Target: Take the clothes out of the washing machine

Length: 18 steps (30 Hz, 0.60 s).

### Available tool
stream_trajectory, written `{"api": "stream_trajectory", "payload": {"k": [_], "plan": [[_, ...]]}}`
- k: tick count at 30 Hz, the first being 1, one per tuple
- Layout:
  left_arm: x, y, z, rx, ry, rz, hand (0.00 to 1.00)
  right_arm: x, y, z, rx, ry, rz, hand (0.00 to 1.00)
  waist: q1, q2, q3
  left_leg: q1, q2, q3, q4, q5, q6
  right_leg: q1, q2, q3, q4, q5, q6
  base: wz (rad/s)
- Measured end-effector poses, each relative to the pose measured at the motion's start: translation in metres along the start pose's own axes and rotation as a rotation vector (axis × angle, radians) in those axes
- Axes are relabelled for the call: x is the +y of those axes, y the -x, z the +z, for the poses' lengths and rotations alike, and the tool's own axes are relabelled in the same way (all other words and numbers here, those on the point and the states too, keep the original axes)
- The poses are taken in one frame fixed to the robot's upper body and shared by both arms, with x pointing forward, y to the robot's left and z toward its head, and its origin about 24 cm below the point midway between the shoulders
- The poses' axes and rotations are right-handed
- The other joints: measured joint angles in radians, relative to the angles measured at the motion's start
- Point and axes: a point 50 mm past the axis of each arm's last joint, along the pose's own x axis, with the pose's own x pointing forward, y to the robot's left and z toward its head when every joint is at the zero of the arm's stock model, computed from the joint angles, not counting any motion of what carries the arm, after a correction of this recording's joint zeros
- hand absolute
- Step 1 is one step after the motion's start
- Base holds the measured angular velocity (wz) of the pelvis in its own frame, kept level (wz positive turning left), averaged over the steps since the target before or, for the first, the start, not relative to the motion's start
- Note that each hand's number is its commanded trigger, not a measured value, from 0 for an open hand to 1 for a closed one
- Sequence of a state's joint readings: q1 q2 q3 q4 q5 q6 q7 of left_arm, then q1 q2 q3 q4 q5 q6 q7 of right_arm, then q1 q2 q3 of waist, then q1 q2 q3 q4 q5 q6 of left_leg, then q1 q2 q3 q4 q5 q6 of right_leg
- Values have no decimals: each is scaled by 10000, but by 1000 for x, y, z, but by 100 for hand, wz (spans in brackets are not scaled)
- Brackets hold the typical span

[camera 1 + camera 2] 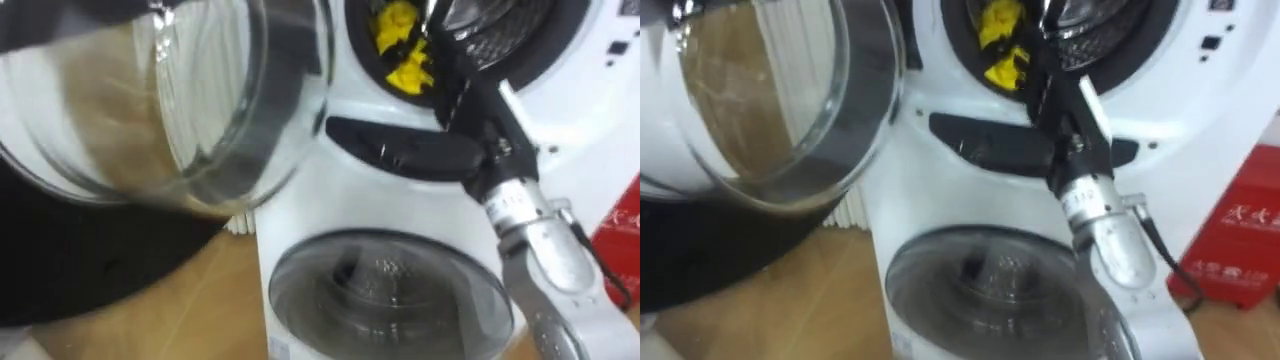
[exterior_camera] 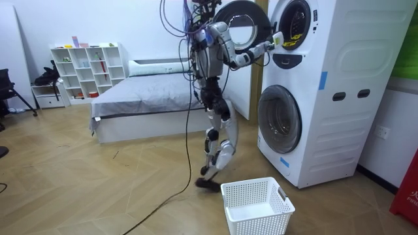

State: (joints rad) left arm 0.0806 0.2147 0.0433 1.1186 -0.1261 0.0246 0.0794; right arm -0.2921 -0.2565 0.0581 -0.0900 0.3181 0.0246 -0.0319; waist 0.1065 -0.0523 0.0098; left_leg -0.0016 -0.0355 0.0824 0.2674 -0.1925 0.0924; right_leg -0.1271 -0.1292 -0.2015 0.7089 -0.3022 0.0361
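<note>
A yellow cloth (image 1: 405,50) lies in the drum of the upper machine (image 1: 500,30), at the opening's left side. My right arm reaches up from the lower right, and its dark right hand (image 1: 455,75) is at the drum's mouth, right beside the cloth. Its fingers are hidden against the dark drum. In the room view I stand in front of the stacked machines with my right hand (image 2: 273,42) stretched into the upper one.
The upper machine's round glass door (image 1: 180,100) hangs open at my left. The lower machine's door (image 1: 390,295) is closed. A white basket (image 2: 257,207) stands on the floor beside me. A red object (image 1: 622,235) sits at the right, a bed (image 2: 144,101) further back.
</note>
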Motion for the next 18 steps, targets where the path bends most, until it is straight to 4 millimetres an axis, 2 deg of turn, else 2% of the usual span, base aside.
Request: {"api": "stream_trajectory", "payload": {"k": [1,2,3,4,5,6,7,9,10,12,13,15,18], "plan": [[-2,-1,4,-165,-156,-85,0,-1,0,0,18,123,5,0,4,-6,-7,50,33,-77,-6,-4,-6,-329,272,75,-1203,99,-109,14],[-4,0,5,-197,-243,-137,0,-1,0,0,44,185,10,0,6,-45,-33,95,27,-51,-8,-7,-11,-350,330,125,-1908,296,-211,20],[-7,0,4,-188,-294,-242,0,-1,0,-1,110,246,-7,0,-19,-57,-40,306,1,-29,-5,-53,-83,-340,491,146,-3221,904,-345,21],[-8,0,2,-139,-289,-273,0,-1,0,-1,131,239,-19,0,-20,-49,-35,438,-7,-23,-9,-115,-160,-313,543,170,-3622,1315,-427,31],[-8,1,-2,-20,-285,-280,0,-2,0,-2,157,163,-26,0,-20,-22,-12,796,-32,-22,-72,-279,-307,-230,579,210,-3851,2326,-575,15],[-9,2,-10,190,-273,-296,0,-3,1,-2,190,101,-51,0,44,132,-129,1182,138,-28,-349,-314,-349,17,731,163,-3867,2330,-615,-5],[-6,3,-17,373,-254,-224,0,-2,-1,2,42,31,-62,0,179,218,-125,1394,274,-53,-685,-315,-355,240,923,138,-4150,2312,-713,-20],[-2,4,-24,568,-217,-100,0,-2,-3,7,-176,72,-112,0,177,231,-126,1509,460,-23,-1038,-339,-422,268,1164,131,-4441,2359,-818,-11],[-1,6,-29,708,-118,-38,0,-3,-3,7,-174,180,-130,0,179,179,-104,1515,565,44,-1134,-373,-547,246,1302,158,-4536,2395,-880,-11],[3,8,-39,947,9,75,0,-3,-3,7,-201,193,-122,0,255,50,-85,1544,617,240,-1161,-426,-638,234,1488,321,-4620,2437,-951,-27],[5,10,-44,1082,125,142,0,-3,-4,11,-350,206,-118,0,263,-43,-80,1517,659,296,-1160,-447,-673,265,1559,342,-4758,2472,-1008,-25],[6,11,-50,1217,131,160,0,-4,-5,19,-671,231,-224,0,164,-99,-49,1507,755,318,-1164,-502,-744,362,1639,334,-4926,2521,-1039,-5],[3,12,-52,1244,211,111,0,-9,-5,31,-1195,257,-520,0,58,-91,-54,1441,777,277,-1138,-644,-798,445,1709,275,-5093,2529,-1051,1]]}}
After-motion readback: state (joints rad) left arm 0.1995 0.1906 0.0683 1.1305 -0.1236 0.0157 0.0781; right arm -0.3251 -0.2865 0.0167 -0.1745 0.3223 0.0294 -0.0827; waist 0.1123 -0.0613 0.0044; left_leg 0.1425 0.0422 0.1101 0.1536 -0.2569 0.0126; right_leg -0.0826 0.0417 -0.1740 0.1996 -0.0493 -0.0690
